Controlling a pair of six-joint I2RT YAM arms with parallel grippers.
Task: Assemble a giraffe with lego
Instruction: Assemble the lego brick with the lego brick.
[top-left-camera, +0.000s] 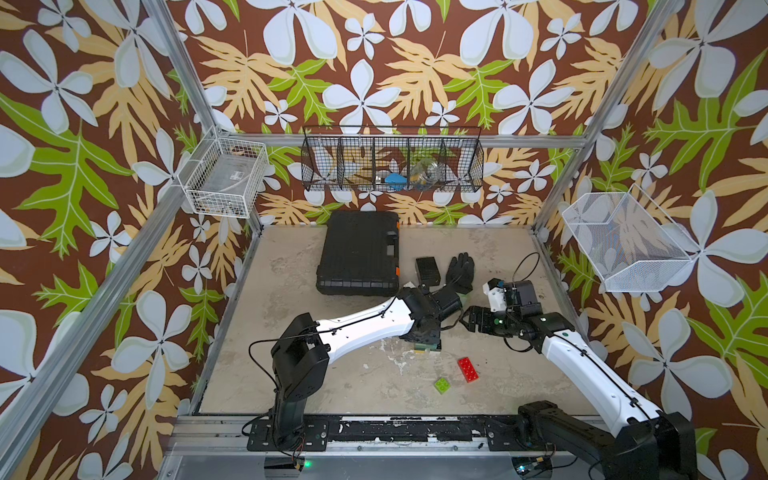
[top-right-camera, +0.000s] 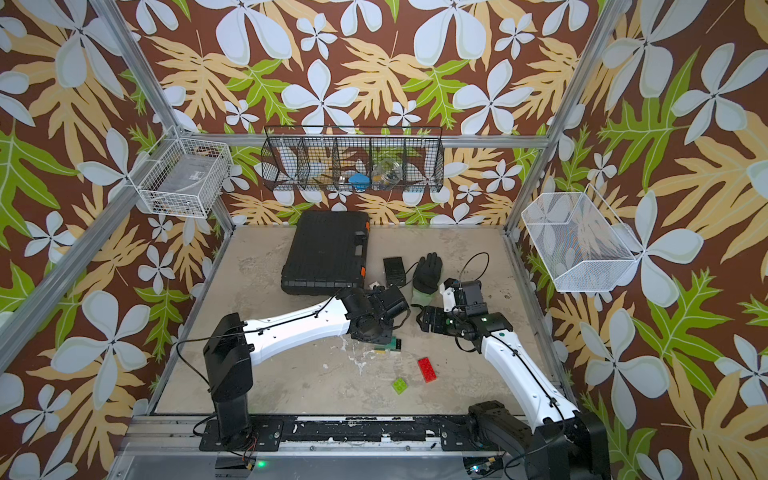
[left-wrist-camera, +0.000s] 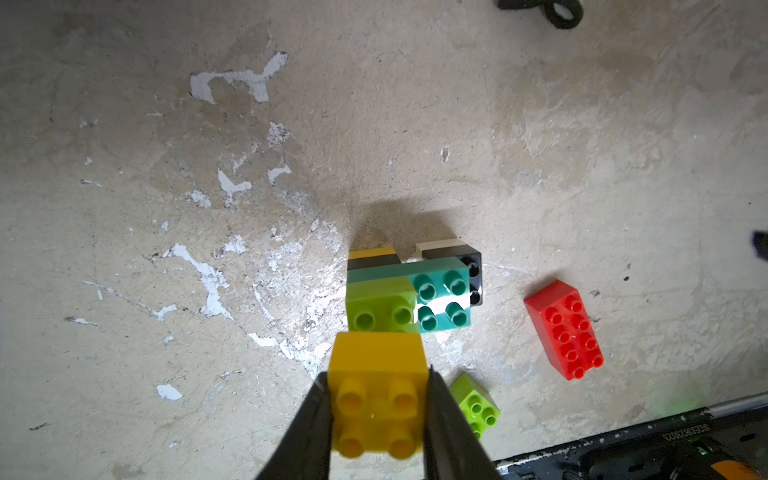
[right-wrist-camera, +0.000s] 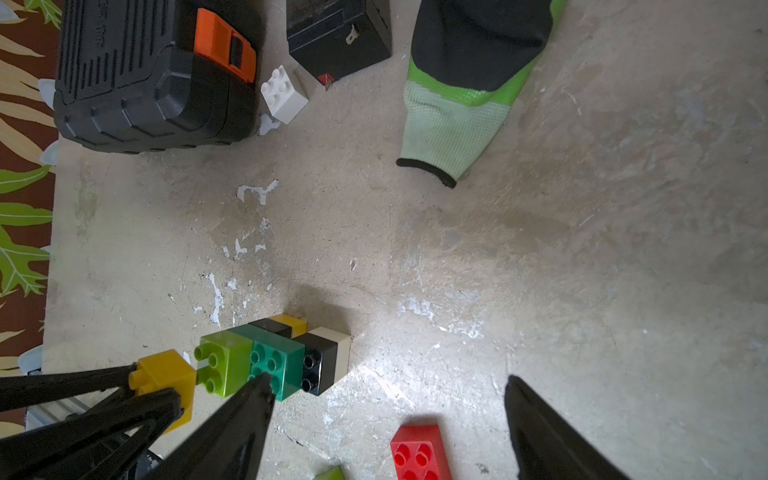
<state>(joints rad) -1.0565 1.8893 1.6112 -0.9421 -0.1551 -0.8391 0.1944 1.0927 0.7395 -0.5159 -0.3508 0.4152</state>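
one yellow brick (left-wrist-camera: 378, 411) clamped in left end effector (left-wrist-camera: 376, 372) | just beside partial giraffe (left-wrist-camera: 440, 295) | right end effector (right-wrist-camera: 388, 377) wide, empty

The table (top-left-camera: 316, 374) is beige and scuffed, with chipped white patches. At the back lies a black case (top-left-camera: 358, 251), and beside it a small black box (top-left-camera: 428, 270) and a glove (top-left-camera: 460, 272). A white brick (right-wrist-camera: 284, 94) sits between case and box. Mid-table stands the half-built giraffe (left-wrist-camera: 415, 286). Nearer the front lie a red brick (top-left-camera: 468, 369) and a lime brick (top-left-camera: 442, 385), apart.
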